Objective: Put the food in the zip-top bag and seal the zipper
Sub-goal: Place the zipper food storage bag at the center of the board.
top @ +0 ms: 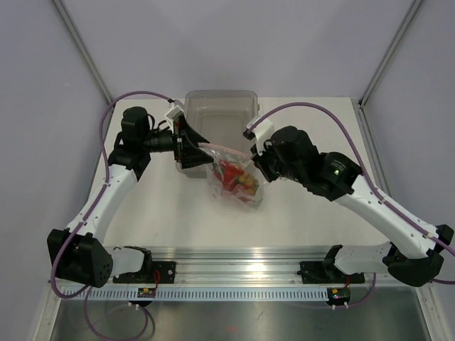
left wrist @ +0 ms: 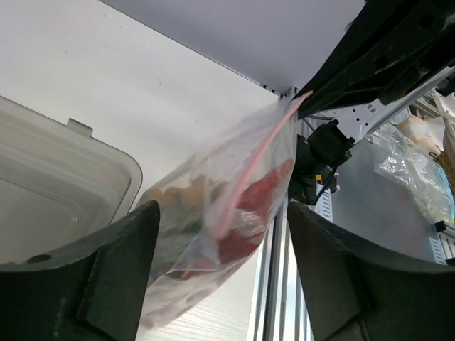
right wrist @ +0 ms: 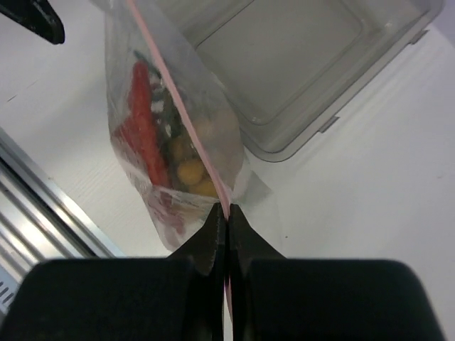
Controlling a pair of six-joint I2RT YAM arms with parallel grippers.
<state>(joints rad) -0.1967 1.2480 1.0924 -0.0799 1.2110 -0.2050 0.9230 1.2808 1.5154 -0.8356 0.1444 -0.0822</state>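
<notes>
Right gripper [right wrist: 226, 213] clenched on the zipper [right wrist: 181, 114] so the zip-top bag [top: 234, 181] hangs mouth-up over the table [top: 298, 213], food [right wrist: 142, 121] inside, near the tray [top: 220, 114] — left gripper [left wrist: 220, 213] open, astride the bag, probably freed for sealing.

White table [top: 178, 220]; clear tray [top: 222, 114] lies at its far edge
</notes>
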